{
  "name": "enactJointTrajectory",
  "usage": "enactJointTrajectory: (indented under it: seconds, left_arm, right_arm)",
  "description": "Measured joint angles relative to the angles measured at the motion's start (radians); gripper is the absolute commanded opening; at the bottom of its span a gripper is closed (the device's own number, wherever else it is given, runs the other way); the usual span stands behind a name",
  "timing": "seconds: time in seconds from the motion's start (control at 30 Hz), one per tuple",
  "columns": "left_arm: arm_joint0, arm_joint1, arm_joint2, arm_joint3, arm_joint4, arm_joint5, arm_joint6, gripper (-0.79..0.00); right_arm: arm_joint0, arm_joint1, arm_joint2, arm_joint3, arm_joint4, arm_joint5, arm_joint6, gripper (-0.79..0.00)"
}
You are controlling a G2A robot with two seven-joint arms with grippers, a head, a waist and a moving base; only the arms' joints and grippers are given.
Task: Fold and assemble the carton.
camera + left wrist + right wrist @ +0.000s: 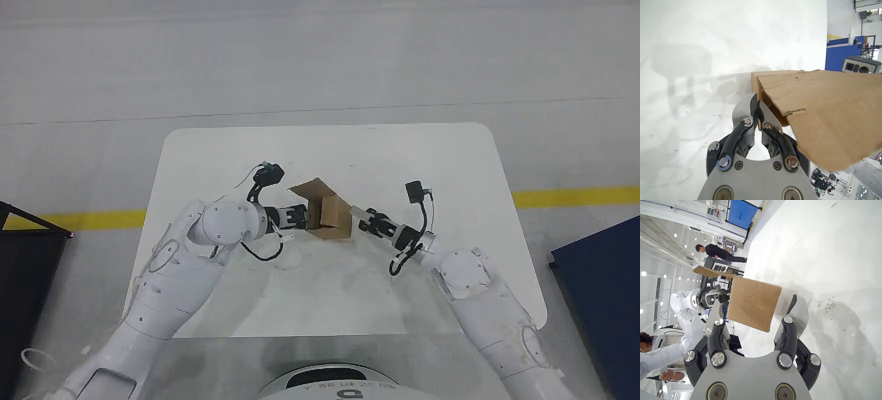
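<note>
A small brown carton [325, 210] stands half-assembled near the middle of the white table [450, 170], one flap raised toward the far left. My left gripper [297, 216] is shut on the carton's left wall; in its wrist view the fingers [753, 108] pinch the cardboard edge, with a large flap [829, 121] spread beside them. My right gripper [364, 222] is at the carton's right side. It is open, and a flat carton face [755, 289] sits between its spread fingers [797, 306] without being clamped. The left gripper [721, 298] shows behind the carton there.
The tabletop around the carton is bare white with faint scuff marks [827, 304]. Both arms reach in over the table's near edge [350, 335]. A dark blue panel [605, 290] stands on the floor at the right.
</note>
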Motion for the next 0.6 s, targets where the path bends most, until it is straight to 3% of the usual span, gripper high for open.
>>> enactJointTrajectory:
  seconds: [0.03,0.07,0.1,0.17,0.27,0.47,0.6]
  left_arm:
    - [0.003,0.001,-0.003,-0.012,0.004,0.004,-0.003,-0.739]
    - [0.007,0.003,-0.008,-0.025,0.005,0.007,-0.004,-0.406]
    - [0.014,0.005,-0.014,-0.041,0.004,0.008,0.0,0.0]
    - [0.028,0.007,-0.027,-0.063,-0.006,0.006,0.009,0.0]
    - [0.062,0.015,-0.066,-0.09,-0.034,-0.003,0.021,0.0]
    - [0.175,0.041,-0.207,-0.133,-0.088,-0.027,0.021,0.0]
    - [0.228,0.056,-0.298,-0.127,-0.101,-0.043,0.037,0.0]
  right_arm:
    - [-0.006,0.001,0.006,-0.006,-0.005,-0.013,-0.007,-0.099]
    - [-0.011,0.003,0.012,-0.012,-0.013,-0.028,-0.016,-0.092]
    - [-0.019,0.004,0.019,-0.02,-0.025,-0.049,-0.03,-0.086]
    - [-0.03,0.006,0.027,-0.031,-0.044,-0.083,-0.056,-0.025]
    - [-0.043,0.005,0.029,-0.028,-0.045,-0.144,-0.099,-0.052]
    - [-0.035,0.004,0.022,0.006,-0.041,-0.215,-0.114,-0.003]
    - [-0.036,0.008,0.029,0.001,-0.134,-0.235,-0.137,-0.077]
